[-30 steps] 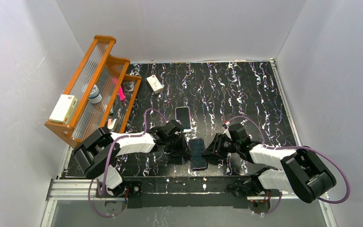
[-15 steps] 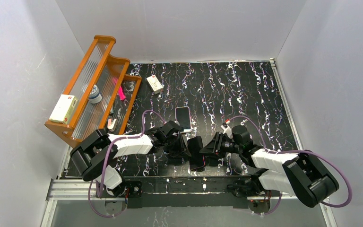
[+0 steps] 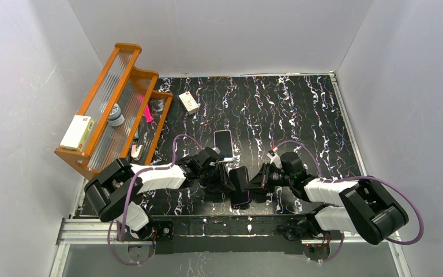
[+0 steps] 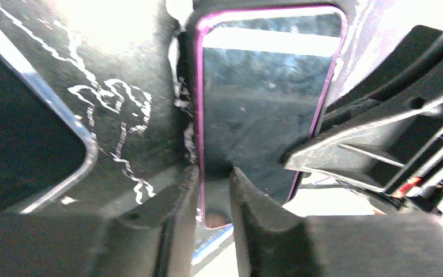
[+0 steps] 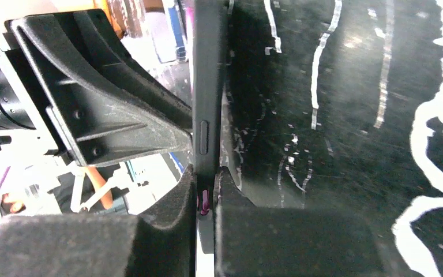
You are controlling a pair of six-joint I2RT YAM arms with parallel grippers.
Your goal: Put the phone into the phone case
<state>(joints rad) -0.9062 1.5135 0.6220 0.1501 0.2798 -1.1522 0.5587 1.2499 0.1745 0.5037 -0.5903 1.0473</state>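
Orange wooden rack (image 3: 121,98) far left, white box (image 3: 76,133) on it. Small white box (image 3: 188,102) on tabletop (image 3: 311,115) nr rack. Silver-rimmed slab (image 3: 223,143) lies flat just behind left claw (image 3: 228,182), crowding it. Pink-rimmed slab (image 3: 240,186) near centre, held face up btwn both claws. Which slab is phone, which case: can't tell. Left claw almost closed, fingers (image 4: 173,222) astride slab's end. Right claw (image 3: 258,183) pinches slab's thin edge from opp side.

My black marbled table (image 3: 300,115) carried an orange wooden rack (image 3: 121,109) at the left edge, a small white box (image 3: 188,102) near it, and a pale-rimmed phone (image 3: 223,143) lying flat.
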